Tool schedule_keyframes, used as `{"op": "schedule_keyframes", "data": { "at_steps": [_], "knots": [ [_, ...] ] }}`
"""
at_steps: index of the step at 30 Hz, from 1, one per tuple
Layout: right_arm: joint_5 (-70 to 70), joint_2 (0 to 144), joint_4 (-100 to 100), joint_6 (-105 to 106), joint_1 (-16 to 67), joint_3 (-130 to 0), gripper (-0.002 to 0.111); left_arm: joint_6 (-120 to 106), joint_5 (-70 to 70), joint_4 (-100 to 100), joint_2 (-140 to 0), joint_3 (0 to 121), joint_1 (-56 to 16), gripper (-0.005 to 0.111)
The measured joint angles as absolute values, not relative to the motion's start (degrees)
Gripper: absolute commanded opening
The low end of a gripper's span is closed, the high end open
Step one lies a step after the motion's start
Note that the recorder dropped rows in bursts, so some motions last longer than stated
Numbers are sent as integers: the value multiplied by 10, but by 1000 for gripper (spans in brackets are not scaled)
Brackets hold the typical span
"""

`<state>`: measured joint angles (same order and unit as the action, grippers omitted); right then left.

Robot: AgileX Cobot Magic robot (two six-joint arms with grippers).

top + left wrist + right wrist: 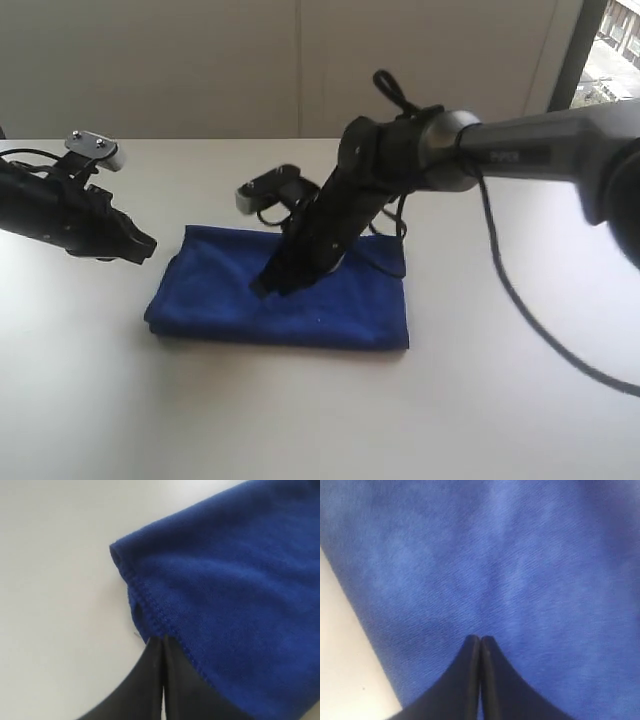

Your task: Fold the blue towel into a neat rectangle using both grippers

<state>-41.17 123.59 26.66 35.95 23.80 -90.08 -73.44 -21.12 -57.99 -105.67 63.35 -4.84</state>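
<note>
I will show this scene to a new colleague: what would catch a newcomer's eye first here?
The blue towel stands out first: it lies folded as a rectangle in the middle of the white table. Next is the right gripper, jaws shut, pointing down at the towel's middle, a few centimetres above it. The left gripper, also shut, is at the towel's hemmed edge.

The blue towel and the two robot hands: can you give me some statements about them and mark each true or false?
1. The blue towel lies flat as a rectangle on the white table. True.
2. The right hand points down at the towel's middle, jaws shut. True.
3. The left hand grips a towel corner. False: it is shut on nothing, beside the towel's edge.
4. The towel hangs in the air between both hands. False: it rests on the table, and neither hand holds it.
</note>
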Motion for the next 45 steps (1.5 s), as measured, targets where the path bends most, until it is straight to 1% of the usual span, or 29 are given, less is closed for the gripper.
{"op": "schedule_keyframes", "data": {
  "at_steps": [6, 11, 16, 20, 25, 32, 37, 45],
  "knots": [
    [-368, 1104, 237, 360, 178, -901, 0, -733, -189, -580, -966, 634, -47, 0],
    [-366, 971, 223, 360, 96, -876, 0, -728, -213, -580, -840, 632, -6, 0],
    [-357, 835, 214, 360, 17, -792, 0, -706, -245, -581, -733, 596, 50, 0],
    [-322, 723, 210, 338, -20, -695, 0, -687, -259, -584, -662, 548, 71, 0],
    [-250, 630, 209, 323, -30, -570, 0, -682, -249, -607, -558, 461, 72, 0],
    [-217, 543, 207, 321, -30, -441, 0, -682, -168, -636, -431, 326, 73, 0],
    [-217, 517, 207, 316, -30, -410, 0, -682, -161, -636, -393, 276, 73, 0],
    [-217, 500, 207, 307, -28, -408, 0, -682, -158, -640, -388, 271, 73, 0]
  ]
}}
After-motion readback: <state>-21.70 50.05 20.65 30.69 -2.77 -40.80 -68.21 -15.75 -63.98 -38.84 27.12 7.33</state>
